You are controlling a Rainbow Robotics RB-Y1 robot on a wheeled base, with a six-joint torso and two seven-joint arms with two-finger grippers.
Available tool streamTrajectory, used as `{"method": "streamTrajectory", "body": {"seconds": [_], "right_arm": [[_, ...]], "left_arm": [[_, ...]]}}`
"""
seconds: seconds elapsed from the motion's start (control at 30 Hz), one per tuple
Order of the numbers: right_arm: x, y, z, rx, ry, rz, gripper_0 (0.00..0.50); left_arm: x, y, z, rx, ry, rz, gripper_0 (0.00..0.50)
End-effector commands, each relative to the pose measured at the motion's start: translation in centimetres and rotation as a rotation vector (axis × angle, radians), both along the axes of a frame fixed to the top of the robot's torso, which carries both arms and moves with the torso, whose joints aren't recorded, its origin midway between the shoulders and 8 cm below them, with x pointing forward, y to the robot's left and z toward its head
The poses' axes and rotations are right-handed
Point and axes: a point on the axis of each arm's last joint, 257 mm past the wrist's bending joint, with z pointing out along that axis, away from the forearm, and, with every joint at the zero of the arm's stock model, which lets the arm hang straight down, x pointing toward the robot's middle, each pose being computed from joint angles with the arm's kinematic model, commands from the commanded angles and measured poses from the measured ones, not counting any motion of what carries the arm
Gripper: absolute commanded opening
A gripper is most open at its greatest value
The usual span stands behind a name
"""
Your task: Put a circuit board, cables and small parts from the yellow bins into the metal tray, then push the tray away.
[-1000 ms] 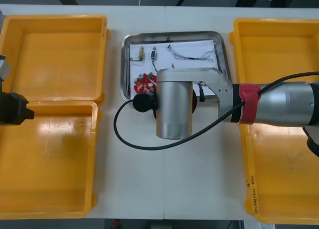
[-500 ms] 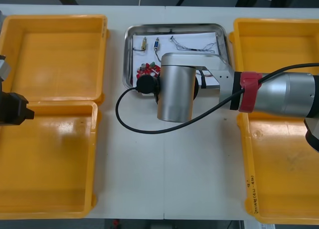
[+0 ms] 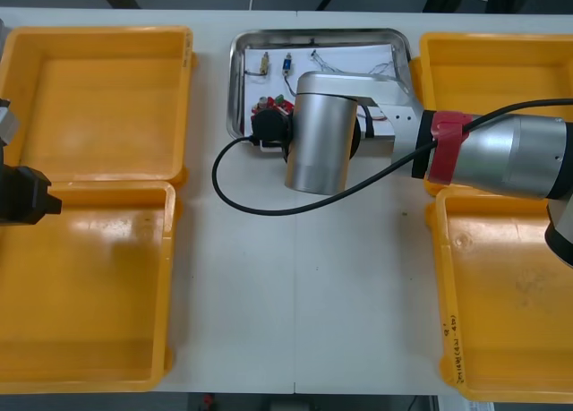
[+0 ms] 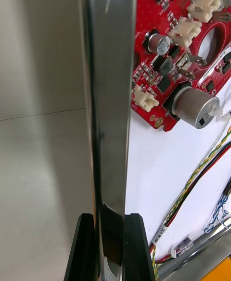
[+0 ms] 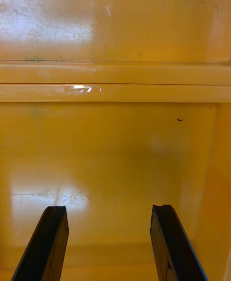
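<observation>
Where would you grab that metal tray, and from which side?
By its near rim, coming from the robot's side. The tray is wide and flat, but that rim is a thin raised lip two fingers can straddle, clear of the board and cables. The right hand is shut on it so. The left hand hangs open over a bin.

Yellow bins (image 3: 98, 98) on plain pale desk (image 3: 295, 295); shiny silver metal tray (image 3: 235, 80), white inside. Red circuit board (image 4: 173, 52) dotted with white, black and grey components, plus red and yellow cable (image 4: 195, 181) in twisted stripes and blue and white cable (image 4: 219, 211), also twisted. Black fingers on left end effector (image 5: 109, 209) and right end effector (image 4: 109, 216); silver arm (image 3: 318, 142) with red band (image 3: 445, 147) and black cable (image 3: 224, 192).
</observation>
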Motion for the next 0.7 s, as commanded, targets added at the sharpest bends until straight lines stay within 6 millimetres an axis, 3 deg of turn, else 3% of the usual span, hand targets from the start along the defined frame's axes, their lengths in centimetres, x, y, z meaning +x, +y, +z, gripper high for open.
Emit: {"method": "streamTrajectory", "body": {"seconds": [0.03, 0.7], "right_arm": [[1.2, 3.1, 4.1, 0.041, -0.053, 0.053, 0.0], [1.2, 4.2, 3.7, 0.121, -0.009, 0.054, 0.0]], "left_arm": [[-0.2, 1.1, 1.3, 0.055, -0.029, -0.029, 0.5], [-0.2, 1.1, 1.3, 0.055, -0.029, -0.029, 0.5]]}}
